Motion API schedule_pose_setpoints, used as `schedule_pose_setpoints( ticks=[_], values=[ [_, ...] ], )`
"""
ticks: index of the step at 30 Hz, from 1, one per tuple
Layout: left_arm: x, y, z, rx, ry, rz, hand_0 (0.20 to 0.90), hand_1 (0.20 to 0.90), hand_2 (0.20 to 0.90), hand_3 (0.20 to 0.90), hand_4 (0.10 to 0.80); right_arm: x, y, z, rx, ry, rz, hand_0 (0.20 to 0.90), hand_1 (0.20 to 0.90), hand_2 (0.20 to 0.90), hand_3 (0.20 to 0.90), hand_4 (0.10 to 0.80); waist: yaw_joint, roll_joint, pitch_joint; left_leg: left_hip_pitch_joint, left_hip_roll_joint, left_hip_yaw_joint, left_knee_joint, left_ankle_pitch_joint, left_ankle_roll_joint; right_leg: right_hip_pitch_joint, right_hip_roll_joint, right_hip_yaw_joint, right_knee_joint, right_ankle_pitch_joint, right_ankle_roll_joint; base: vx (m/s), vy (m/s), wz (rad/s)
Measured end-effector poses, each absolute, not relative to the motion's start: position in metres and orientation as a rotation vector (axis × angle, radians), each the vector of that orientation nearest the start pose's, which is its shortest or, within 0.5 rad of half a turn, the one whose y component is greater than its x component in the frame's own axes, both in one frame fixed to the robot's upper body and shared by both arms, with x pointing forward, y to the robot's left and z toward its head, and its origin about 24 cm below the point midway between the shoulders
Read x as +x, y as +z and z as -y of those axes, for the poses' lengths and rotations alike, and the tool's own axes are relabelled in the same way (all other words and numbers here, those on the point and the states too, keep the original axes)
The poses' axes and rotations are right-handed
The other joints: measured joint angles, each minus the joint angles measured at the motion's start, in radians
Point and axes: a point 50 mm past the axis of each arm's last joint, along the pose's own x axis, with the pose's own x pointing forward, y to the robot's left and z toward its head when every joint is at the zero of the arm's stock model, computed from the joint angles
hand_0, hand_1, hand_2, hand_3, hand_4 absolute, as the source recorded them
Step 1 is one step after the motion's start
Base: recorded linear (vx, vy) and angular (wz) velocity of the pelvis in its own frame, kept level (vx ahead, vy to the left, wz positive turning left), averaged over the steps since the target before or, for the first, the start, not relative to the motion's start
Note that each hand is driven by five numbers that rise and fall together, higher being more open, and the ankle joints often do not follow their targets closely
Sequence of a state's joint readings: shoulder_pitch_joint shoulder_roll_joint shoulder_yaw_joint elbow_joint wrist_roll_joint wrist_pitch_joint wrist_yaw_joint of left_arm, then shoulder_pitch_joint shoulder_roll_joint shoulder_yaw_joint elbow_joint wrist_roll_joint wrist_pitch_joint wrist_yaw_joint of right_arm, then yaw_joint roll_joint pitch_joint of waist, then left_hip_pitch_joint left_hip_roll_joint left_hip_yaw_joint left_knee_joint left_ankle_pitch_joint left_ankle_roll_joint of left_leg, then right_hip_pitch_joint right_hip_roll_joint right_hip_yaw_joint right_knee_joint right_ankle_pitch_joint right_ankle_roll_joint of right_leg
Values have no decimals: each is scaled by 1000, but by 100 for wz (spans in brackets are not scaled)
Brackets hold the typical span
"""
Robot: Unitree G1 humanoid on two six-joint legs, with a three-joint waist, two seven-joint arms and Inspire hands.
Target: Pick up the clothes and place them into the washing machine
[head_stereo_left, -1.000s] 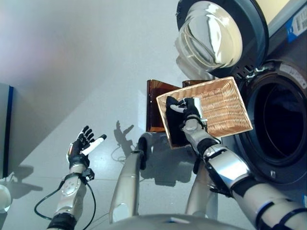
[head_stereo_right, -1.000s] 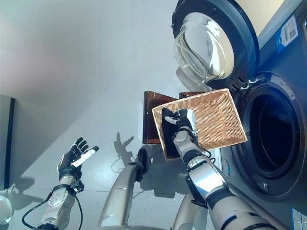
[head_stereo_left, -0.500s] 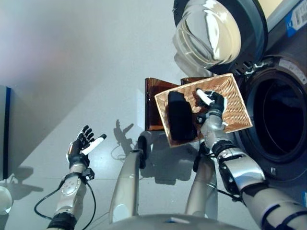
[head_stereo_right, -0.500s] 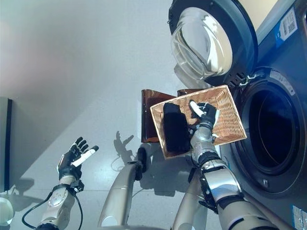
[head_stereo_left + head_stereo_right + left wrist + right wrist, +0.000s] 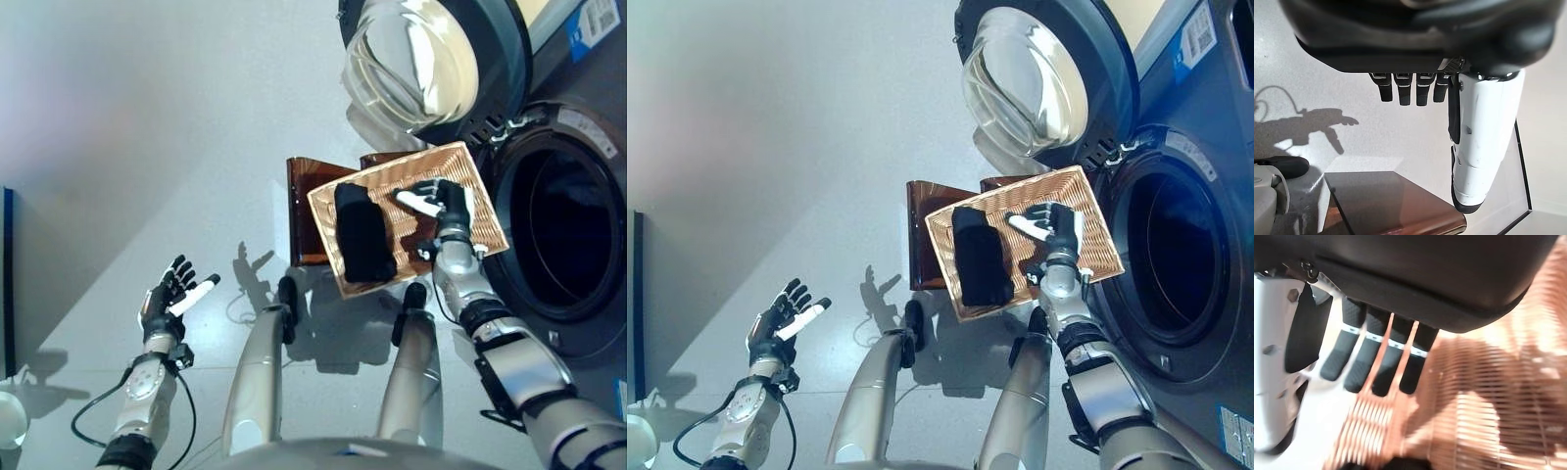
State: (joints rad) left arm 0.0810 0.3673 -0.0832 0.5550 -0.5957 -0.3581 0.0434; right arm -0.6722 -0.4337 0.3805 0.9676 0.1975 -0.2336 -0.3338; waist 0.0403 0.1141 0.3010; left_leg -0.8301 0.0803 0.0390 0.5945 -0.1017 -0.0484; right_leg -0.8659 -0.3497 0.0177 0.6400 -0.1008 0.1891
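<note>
A black garment (image 5: pixel 362 237) lies folded in the left half of a wicker basket (image 5: pixel 487 227), which rests on a brown translucent box in front of the washing machine. My right hand (image 5: pixel 446 204) hovers over the basket's right half, open, fingers straight and empty, apart from the garment. In the right wrist view its fingers (image 5: pixel 1378 363) hang above the bare weave (image 5: pixel 1488 421). My left hand (image 5: pixel 167 299) is held up open at the lower left, far from the basket, with nothing in it. The drum opening (image 5: pixel 563 235) gapes dark at the right.
The machine's round glass door (image 5: pixel 421 59) stands swung open above the basket. The brown translucent box (image 5: pixel 306 211) under the basket shows at the basket's left side. A dark panel (image 5: pixel 5 284) and a white object (image 5: pixel 8 416) are at the far left.
My right hand has come off the black garment and moved right across the basket toward the drum; the garment stays in the basket. The left hand has not moved.
</note>
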Motion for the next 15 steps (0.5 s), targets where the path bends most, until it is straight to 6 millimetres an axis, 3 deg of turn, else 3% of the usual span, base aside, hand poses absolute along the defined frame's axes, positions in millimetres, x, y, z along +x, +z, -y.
schedule_pose_setpoints(
  ticks=[7,15],
  values=[
    [198,-48,-259,-150,288,-253,900,900,900,900,800,359,46,200,-597,-141,-83,900,900,900,900,800,11,7,6,0,0,2,0,0,0,0,-1,0,0,0,0,0,0,0],
    [198,-48,-259,-149,289,-253,900,900,900,900,800,358,34,199,-644,-170,-156,900,900,900,900,800,12,8,6,0,0,1,0,0,0,0,-1,-1,1,0,0,0,0,0]
  ],
)
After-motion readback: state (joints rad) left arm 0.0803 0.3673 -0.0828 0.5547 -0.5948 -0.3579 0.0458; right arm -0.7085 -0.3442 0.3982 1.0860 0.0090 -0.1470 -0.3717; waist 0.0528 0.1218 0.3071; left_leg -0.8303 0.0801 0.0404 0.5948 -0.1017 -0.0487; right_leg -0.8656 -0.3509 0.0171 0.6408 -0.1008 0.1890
